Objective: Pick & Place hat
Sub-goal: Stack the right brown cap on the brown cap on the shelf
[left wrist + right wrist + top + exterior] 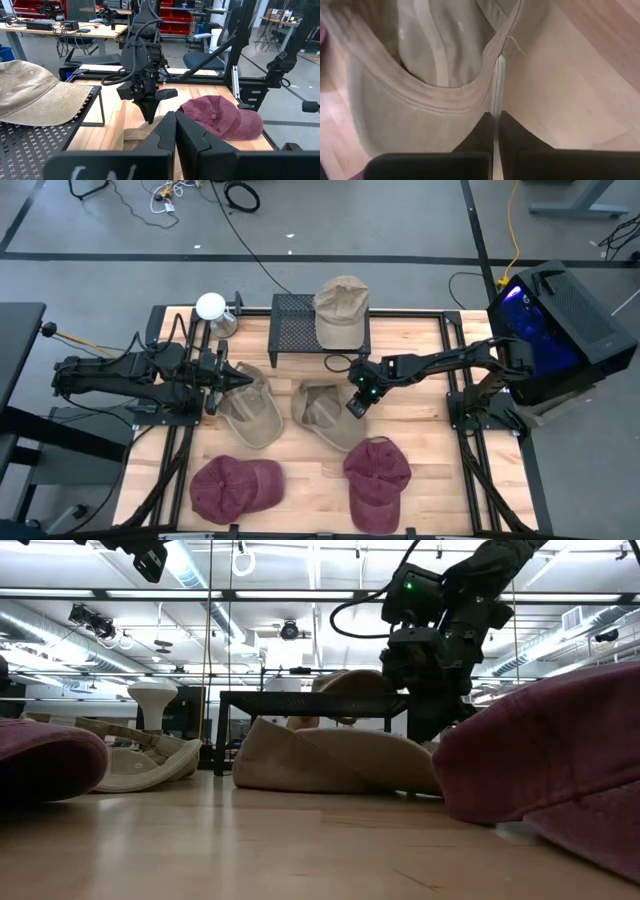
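Tan cloth is pinched in the right hand (357, 406), clamped on the edge of the middle hat (322, 412) lying on the counter (420, 350); this looks like the grasp step. Next comes a lift toward the black rack (292, 330), where another tan hat (341, 308) sits. Maroon hats (377, 480) lie nearby. The left hand (214, 382) waits closed.

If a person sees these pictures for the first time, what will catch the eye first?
Probably the right gripper at the table's middle, its fingers shut on the rim of an upside-down tan hat. Next, the two maroon hats on the near side, and another tan hat resting on the black mesh rack at the far edge.
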{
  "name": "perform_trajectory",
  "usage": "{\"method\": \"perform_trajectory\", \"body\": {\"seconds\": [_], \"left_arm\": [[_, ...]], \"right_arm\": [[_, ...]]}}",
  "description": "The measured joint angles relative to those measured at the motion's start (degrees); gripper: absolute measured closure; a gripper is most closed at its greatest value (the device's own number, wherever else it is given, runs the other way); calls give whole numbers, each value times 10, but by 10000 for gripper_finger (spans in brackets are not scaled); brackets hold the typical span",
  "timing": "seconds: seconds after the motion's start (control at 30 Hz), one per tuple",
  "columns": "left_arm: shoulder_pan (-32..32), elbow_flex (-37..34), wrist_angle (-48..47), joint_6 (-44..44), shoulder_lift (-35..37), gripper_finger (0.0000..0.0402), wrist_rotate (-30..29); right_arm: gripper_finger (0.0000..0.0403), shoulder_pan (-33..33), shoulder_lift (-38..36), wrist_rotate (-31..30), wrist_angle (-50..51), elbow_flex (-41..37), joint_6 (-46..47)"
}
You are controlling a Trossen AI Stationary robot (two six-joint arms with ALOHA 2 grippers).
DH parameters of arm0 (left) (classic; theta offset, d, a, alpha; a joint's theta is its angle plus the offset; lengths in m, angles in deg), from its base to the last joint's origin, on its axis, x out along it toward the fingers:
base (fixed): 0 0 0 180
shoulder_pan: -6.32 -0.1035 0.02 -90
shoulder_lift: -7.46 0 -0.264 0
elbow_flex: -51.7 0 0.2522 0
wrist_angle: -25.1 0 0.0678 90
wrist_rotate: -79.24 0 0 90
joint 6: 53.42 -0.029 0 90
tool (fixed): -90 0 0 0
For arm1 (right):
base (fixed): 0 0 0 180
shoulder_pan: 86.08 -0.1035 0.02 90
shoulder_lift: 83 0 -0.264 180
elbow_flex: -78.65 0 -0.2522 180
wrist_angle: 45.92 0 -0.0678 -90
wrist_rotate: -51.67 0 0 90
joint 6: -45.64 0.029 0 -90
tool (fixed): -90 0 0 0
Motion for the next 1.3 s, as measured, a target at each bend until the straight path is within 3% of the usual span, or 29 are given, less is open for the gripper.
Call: {"method": "perform_trajectory", "body": {"seconds": [0.27,0.5,0.9,1.3], "left_arm": [[0,0,0,0,0,387,0],[0,0,0,0,0,387,0],[0,0,0,0,0,387,0],[0,0,0,0,0,387,0]], "right_arm": [[401,-13,-32,-35,10,39,-48],[402,-29,-62,-103,31,80,-99],[403,-97,-73,-334,56,123,-287],[403,-176,-73,-545,55,123,-388]]}}
